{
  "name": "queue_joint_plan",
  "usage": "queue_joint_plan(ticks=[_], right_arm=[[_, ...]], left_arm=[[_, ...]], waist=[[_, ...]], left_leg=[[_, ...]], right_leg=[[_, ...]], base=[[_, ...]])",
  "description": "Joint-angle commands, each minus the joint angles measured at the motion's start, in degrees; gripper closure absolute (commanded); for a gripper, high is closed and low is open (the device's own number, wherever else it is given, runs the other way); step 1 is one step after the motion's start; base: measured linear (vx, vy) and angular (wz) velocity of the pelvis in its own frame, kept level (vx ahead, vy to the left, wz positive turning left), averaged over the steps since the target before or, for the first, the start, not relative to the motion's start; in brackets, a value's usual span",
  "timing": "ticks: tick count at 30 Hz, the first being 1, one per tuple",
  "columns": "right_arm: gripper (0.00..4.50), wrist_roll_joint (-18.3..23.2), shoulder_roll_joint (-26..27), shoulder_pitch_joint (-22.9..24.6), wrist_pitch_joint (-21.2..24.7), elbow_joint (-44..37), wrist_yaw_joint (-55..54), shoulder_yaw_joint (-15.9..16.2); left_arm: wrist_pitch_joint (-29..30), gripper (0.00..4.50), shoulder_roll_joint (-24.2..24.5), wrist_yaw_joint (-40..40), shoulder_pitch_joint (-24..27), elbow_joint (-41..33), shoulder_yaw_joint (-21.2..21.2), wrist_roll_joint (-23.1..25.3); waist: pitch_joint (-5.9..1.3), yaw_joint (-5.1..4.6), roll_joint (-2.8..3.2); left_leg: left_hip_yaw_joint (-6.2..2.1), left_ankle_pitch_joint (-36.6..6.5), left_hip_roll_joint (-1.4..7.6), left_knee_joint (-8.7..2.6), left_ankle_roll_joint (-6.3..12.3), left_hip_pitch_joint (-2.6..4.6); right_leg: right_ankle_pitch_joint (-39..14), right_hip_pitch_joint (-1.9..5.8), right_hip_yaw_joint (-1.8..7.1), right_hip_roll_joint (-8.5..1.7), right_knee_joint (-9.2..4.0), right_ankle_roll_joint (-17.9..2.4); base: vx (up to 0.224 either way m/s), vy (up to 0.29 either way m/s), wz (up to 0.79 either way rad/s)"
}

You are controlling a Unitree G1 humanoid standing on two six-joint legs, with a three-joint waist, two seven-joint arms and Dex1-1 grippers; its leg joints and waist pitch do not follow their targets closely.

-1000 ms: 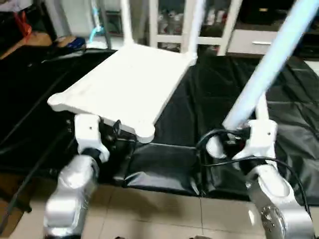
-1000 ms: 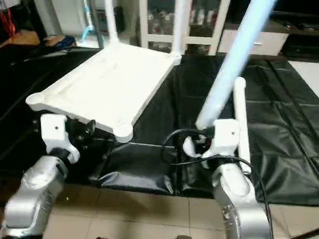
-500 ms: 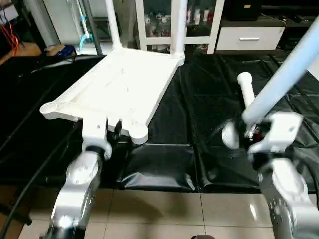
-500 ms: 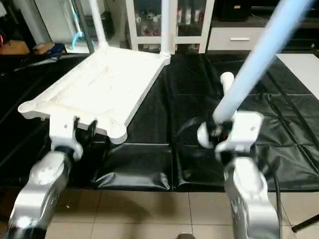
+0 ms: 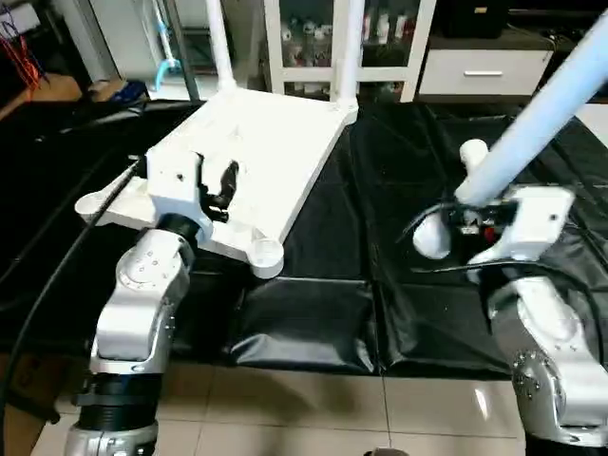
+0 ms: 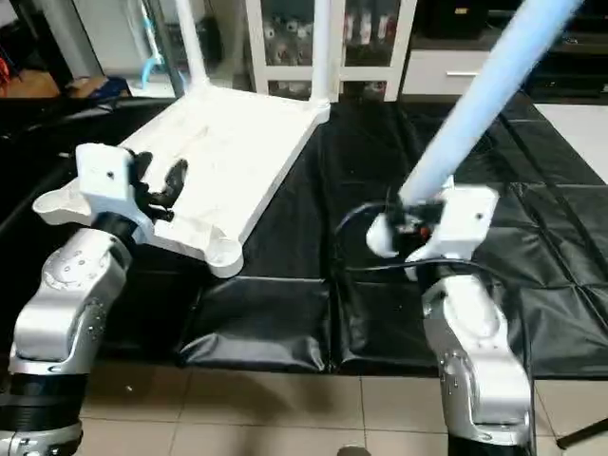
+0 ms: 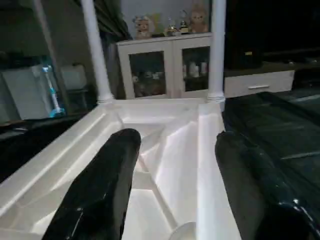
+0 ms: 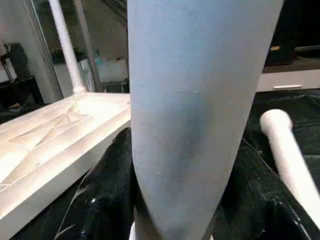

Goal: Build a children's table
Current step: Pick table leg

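White plastic rectangular tabletop (image 5: pixel 252 157) lies underside-up on the black sheet (image 5: pixel 380 237) at our eleven o'clock, two white tube legs (image 5: pixel 348 47) already upright, our left gripper (image 7: pixel 172 195) spread wide above it, our right gripper (image 8: pixel 182 210) clamping another long white tube leg (image 5: pixel 532 119) toward one o'clock.

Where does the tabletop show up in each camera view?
Left eye: tabletop left of centre.
Right eye: left of centre.
Left wrist: beyond and between the black fingers, at.
Right wrist: beside the held leg, at.
Shared landmark: the upright legs at its far corners.
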Motion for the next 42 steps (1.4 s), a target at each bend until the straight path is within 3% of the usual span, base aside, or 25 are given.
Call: queue_joint_plan(ticks=[1, 5, 6, 9, 14, 17, 19, 20, 21, 23, 25, 26, 27, 29, 31, 32, 33, 34, 35, 36, 37, 38, 39, 40, 42], right_arm=[[2.67, 0.22, -0.47, -1.45, 0.52, 0.18, 0.34, 0.38], [2.67, 0.38, -1.5, -2.04, 0.78, 1.48, 1.12, 0.56], [2.67, 0.36, -2.3, -1.82, 1.56, 1.62, 2.17, 1.11], [2.67, -0.85, -3.87, -0.92, 1.51, 1.81, 4.13, 2.38], [2.67, -0.46, -4.84, 0.49, 1.35, 3.12, 6.09, 2.16], [2.67, -0.42, -4.76, 0.89, 0.56, 4.02, 6.63, 2.65], [2.67, -0.46, -4.52, 1.38, -0.21, 3.86, 7.06, 3.51], [2.67, -0.28, -4.32, 1.58, -0.39, 3.74, 7.28, 3.76], [2.67, 0.09, -3.81, 1.84, -0.42, 3.47, 7.22, 3.8], [2.67, 0.26, -2.44, 1.97, -0.8, 3.25, 6.48, 3.3], [2.67, -0.52, -2.1, 1.95, -1.04, 3.25, 6.05, 3.35], [2.67, -0.82, -2.05, 1.87, -1.06, 3.28, 5.83, 3.44], [2.67, -1.01, -2.09, 1.86, -0.97, 3.28, 5.64, 3.37], [2.67, -1.02, -2.58, 2.19, -0.36, 2.77, 5.68, 3.2], [2.67, 0.02, -3.1, 3.14, 0.18, 2.05, 6.11, 2.43], [2.67, -0.08, -3.32, 3.3, 0.09, 1.93, 6.13, 2.38], [2.67, 0.07, -3.6, 3.74, 0.25, 1.55, 6.21, 2.13], [2.67, 0.22, -3.57, 3.97, 0.41, 1.36, 6.33, 1.9], [2.67, 0.29, -3.61, 4.06, 0.47, 1.23, 6.38, 1.8], [2.67, 0.9, -3.72, 4.85, 0.98, 0.17, 6.53, 0.98], [2.67, 1.22, -3.66, 5.33, 1.37, -0.37, 6.33, 0.45], [2.67, 1.37, -3.63, 5.54, 1.55, -0.59, 6.22, 0.21], [2.67, 1.32, -3.57, 5.8, 1.21, -0.68, 6.17, 0.02], [2.67, 1.08, -3.66, 5.97, 1.26, -0.72, 6.12, 0.06], [2.67, 1.06, -4.16, 6.54, 2.17, -1.15, 6.58, 0.42]], left_arm=[[-1.57, 1.73, 0.05, -0.43, -0.1, 0.67, -1.24, 0.99], [-2.2, 1.73, -0.06, 0.27, 2.17, 0.64, -1.53, 1.58], [-1.22, 1.73, -0.39, 0.91, 4.02, -0.32, -0.87, 1.27], [-0.88, 1.73, 0.21, 1.17, 6.14, -1.3, -0.94, 2.26], [-2.0, 1.73, -0.58, 2.5, 8.46, -1.19, -0.5, 2.91], [-4.1, 1.73, -1.07, 3.19, 10.86, -0.24, 0.14, 3.13], [-5.41, 1.73, -0.53, 3.57, 12.09, 0.45, 0.18, 4.1], [-5.81, 1.73, -0.4, 3.63, 12.17, 0.68, 0.26, 4.21], [-5.96, 1.73, -0.38, 3.65, 11.94, 0.96, 0.43, 4.07], [-6.07, 1.73, -0.25, 2.63, 10.73, 1.79, 0.08, 3.63], [-6.29, 1.73, -0.14, 0.91, 9.6, 2.38, -1.31, 3.63], [-6.5, 1.73, -0.03, 0.29, 9.31, 2.56, -1.77, 3.66], [-6.67, 1.73, 0.1, -0.73, 9.27, 2.88, -2.51, 3.64], [-8.0, 1.73, 0.21, -2.06, 9.37, 4.51, -3.58, 4.02], [-9.11, 1.73, 0.43, -2.89, 9.18, 6.43, -4.6, 4.76], [-9.31, 1.73, 0.53, -2.97, 9.12, 6.62, -4.82, 4.99], [-9.35, 1.73, 0.51, -3.11, 9.01, 6.65, -4.99, 5.03], [-9.3, 1.73, 0.38, -3.24, 8.95, 6.64, -4.92, 4.95], [-9.27, 1.73, 0.3, -3.23, 8.89, 6.63, -4.88, 4.88], [-8.94, 1.73, -0.03, -3.73, 8.45, 6.71, -4.84, 4.35], [-9.18, 1.73, -0.01, -4.41, 8.1, 7.03, -5.2, 4.28], [-9.3, 1.73, 0.02, -4.74, 7.94, 7.18, -5.4, 4.26], [-9.79, 1.73, 0.11, -5.31, 7.66, 7.58, -5.8, 4.39], [-10.09, 1.73, 0.04, -6.17, 7.61, 7.74, -5.92, 3.5], [-10.09, 1.73, 0.28, -9.53, 7.17, 7.43, -6.38, 0.9]], waist=[[-4.0, 0.51, -1.48], [-3.13, -0.4, -2.7], [-2.31, -0.34, -3.58], [-2.27, -1.62, -3.78], [-2.04, -2.2, -3.02], [-1.86, -1.96, -2.34], [-2.55, -2.17, -1.84], [-2.87, -2.83, -1.28], [-3.29, -4.06, -0.85], [-3.36, -3.31, -2.0], [-2.42, -1.73, -4.74], [-2.61, 1.02, -5.85], [-2.83, 2.47, -5.32], [-2.89, 2.77, -4.23], [-2.96, 1.02, -2.33], [-4.1, -0.32, -1.08], [-5.18, -2.09, 0.09], [-4.62, -1.55, -1.27], [-4.21, -0.92, -2.26], [-2.93, -0.1, -3.66], [-2.99, 1.18, -4.44], [-2.98, 2.11, -5.71], [-3.7, 2.73, -4.95], [-3.84, 1.92, -4.19], [-4.32, 1.26, -3.57]], left_leg=[[0.53, -9.47, 0.21, -4.22, 3.67, 0.64], [0.34, -26.71, 0.46, -5.24, 0.57, 3.04], [-0.87, -30.26, -0.33, -6.15, 2.41, 1.09], [-1.72, -32.21, -1.05, -5.38, 4.32, 1.32], [-4.0, -27.43, -2.02, -5.55, 6.46, -1.04], [-4.49, -24.52, -2.12, -5.75, 9.13, 0.41], [-6.09, -14.11, -2.42, -5.48, 17.95, 2.84], [-6.53, -11.91, -1.2, -5.33, 20.15, 5.24], [-8.32, -7.1, 1.94, -4.52, 24.37, 10.35], [-10.95, 2.54, 4.61, -4.25, 32.16, 11.44], [-6.89, -0.97, 1.16, -3.89, 27.93, 6.6], [-1.9, -7.18, -4.28, 0.18, 20.95, 2.28], [-2.48, -5.17, -2.64, 3.18, 16.15, -1.62], [-2.48, 0.7, -1.14, 0.39, 12.19, -2.14], [-3.19, 1.66, 0.48, -2.7, 12.84, 2.48], [-5.69, 3.66, 2.21, -2.87, 18.98, 7.0], [-6.65, 10.0, 6.21, -1.78, 20.28, 14.01], [-7.03, 10.79, 8.28, -2.39, 18.8, 14.15], [-5.56, 10.23, 9.34, -3.84, 17.2, 11.94], [-4.22, 2.56, 3.67, -3.93, 21.66, 5.81], [-1.47, -3.87, 0.34, -1.64, 19.51, 4.17], [-0.65, -5.75, -2.17, 1.29, 15.34, 0.34], [-1.84, 0.17, -0.84, 0.31, 11.5, -0.56], [-2.07, 6.77, -0.52, -1.17, 9.57, 0.22], [-2.61, 16.53, 0.32, -0.87, 10.35, 2.53]], right_leg=[[-12.16, 2.71, 0.0, -0.51, -3.03, -9.29], [-29.06, 2.47, -0.73, 0.1, -4.5, -5.7], [-34.53, 4.21, -2.47, -0.73, -4.97, -4.21], [-44.52, 5.69, -4.7, -2.82, -6.91, -1.84], [-39.07, 9.6, -7.75, -3.64, -7.38, -5.09], [-32.68, 10.45, -8.49, -2.3, -7.05, -9.18], [-20.81, 10.5, -8.41, 0.12, -5.06, -12.47], [-18.29, 9.19, -7.83, 0.97, -3.77, -12.93], [-14.5, 4.83, -6.54, 1.73, -0.14, -11.99], [-11.98, 1.54, -3.85, 0.36, 3.96, -5.52], [-5.6, 4.29, -0.55, -2.67, -0.44, -4.36], [-6.67, 9.3, 3.56, -4.54, -4.0, -9.03], [-13.4, 13.24, 5.91, -8.45, -5.25, -13.77], [-10.76, 13.12, 2.62, -4.59, -3.64, -15.29], [-7.17, 9.61, -1.41, 0.07, -1.1, -13.62], [-4.51, 6.92, -2.65, 0.86, 1.45, -12.6], [-8.0, 0.44, -2.16, 0.69, 3.88, -9.08], [-9.59, -0.66, -1.76, -0.06, 5.07, -6.68], [-7.52, -0.62, -1.49, -1.43, 6.17, -3.0], [-2.56, 3.5, -0.65, -2.93, 1.8, -2.61], [-4.29, 5.11, 1.2, -4.33, -1.26, -5.31], [-5.4, 9.33, 5.05, -6.92, -3.06, -9.73], [-0.47, 10.16, 4.37, -6.55, -1.37, -11.77], [11.8, 8.89, 2.11, -3.33, 1.03, -12.72], [24.09, 6.66, 1.05, -1.85, 2.33, -14.8]], base=[[0.0, 0.0, 0.0], [0.0, 0.0, 0.0], [0.0, 0.0, 0.0], [0.017, 0.013, 0.23], [0.035, 0.008, 0.48], [0.098, 0.004, 0.66], [0.153, -0.005, 0.75], [0.172, -0.026, 0.74], [0.18, -0.037, 0.49], [0.172, -0.046, 0.34], [0.096, -0.067, 0.03], [0.103, -0.063, 0.2], [0.133, -0.042, 0.15], [0.122, -0.028, 0.04], [0.103, 0.007, -0.04], [0.119, 0.012, 0.01], [0.119, 0.012, -0.05], [0.119, 0.012, -0.05], [0.075, 0.015, -0.36], [0.03, -0.015, -0.36], [0.03, -0.015, -0.36], [0.0, 0.0, 0.0], [0.056, -0.015, -0.02], [0.056, -0.015, -0.02], [0.0, 0.0, 0.0]])
